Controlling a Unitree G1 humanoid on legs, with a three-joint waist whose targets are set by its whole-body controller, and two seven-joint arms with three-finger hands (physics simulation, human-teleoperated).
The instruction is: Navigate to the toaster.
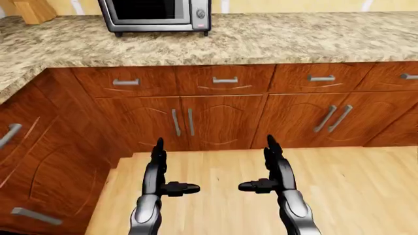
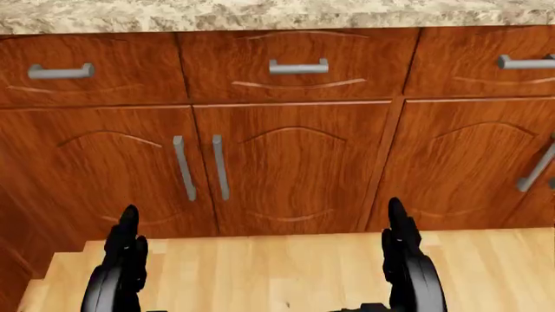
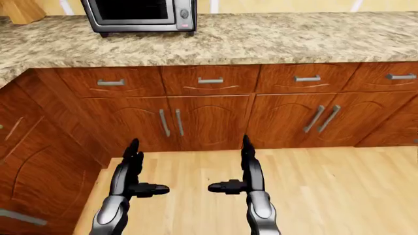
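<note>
A silver toaster oven point(image 1: 157, 14) with a dark glass door stands on the speckled granite counter point(image 1: 294, 39), at the top left of the left-eye view; its upper part is cut off by the frame. It also shows in the right-eye view point(image 3: 140, 14). It is out of the head view, which looks at the cabinet doors. My left hand point(image 1: 173, 169) and right hand point(image 1: 258, 166) are held low over the wooden floor, fingers straight up, thumbs pointing inward. Both are open and empty, well short of the counter.
Red-brown cabinets point(image 1: 222, 122) with grey handles run under the counter across the view. A second cabinet run point(image 1: 39, 166) comes down the left side and forms a corner. A wooden block point(image 1: 33, 10) stands on the counter left of the oven. Light wood floor point(image 1: 353, 191) stretches right.
</note>
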